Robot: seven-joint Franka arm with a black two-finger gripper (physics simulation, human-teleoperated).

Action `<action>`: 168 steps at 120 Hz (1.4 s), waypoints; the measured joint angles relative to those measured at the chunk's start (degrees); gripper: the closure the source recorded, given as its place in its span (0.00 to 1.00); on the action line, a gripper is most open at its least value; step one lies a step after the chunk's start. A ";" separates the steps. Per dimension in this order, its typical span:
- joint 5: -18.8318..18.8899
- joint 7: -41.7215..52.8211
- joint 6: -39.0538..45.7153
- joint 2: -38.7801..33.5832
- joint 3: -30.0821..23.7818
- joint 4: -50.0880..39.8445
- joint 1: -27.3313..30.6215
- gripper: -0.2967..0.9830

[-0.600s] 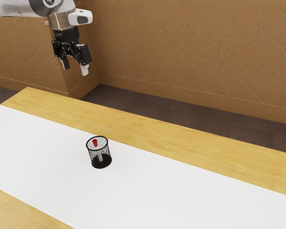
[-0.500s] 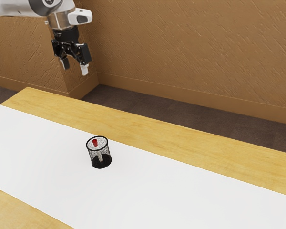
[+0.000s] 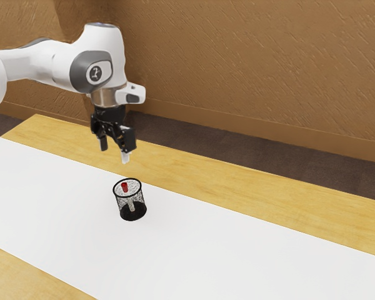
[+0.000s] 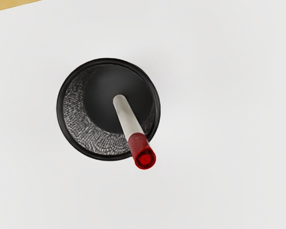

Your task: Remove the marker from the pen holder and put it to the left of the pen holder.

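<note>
The white, red-capped marker [image 4: 127, 119] is probably light and stiff, best pinched by its cap [image 4: 145, 157] above the black mesh pen holder [image 4: 60, 109], the black gripper [image 3: 114, 152] standing empty, fingers apart.

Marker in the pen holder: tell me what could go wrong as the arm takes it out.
The marker leans with its red cap over the rim of the pen holder, so the open tool might catch the rim as it closes.
Pulled out at that slant, the marker could drag against the mesh and tip the holder.
Gripped only by the cap, the marker might slip or swing.
</note>
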 joint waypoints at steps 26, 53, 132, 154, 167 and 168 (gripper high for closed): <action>0.68 1.51 11.13 1.22 -0.07 -4.70 -0.89 0.23; 0.30 2.77 15.93 4.26 0.23 -7.33 0.53 0.23; -1.26 4.72 18.28 7.12 0.26 -10.10 0.65 0.50; -1.28 4.93 18.36 6.76 0.26 -9.90 0.56 0.73; -1.10 4.97 18.19 6.02 0.34 -9.92 0.70 0.78; -1.07 4.96 18.14 5.87 0.35 -9.92 0.72 0.78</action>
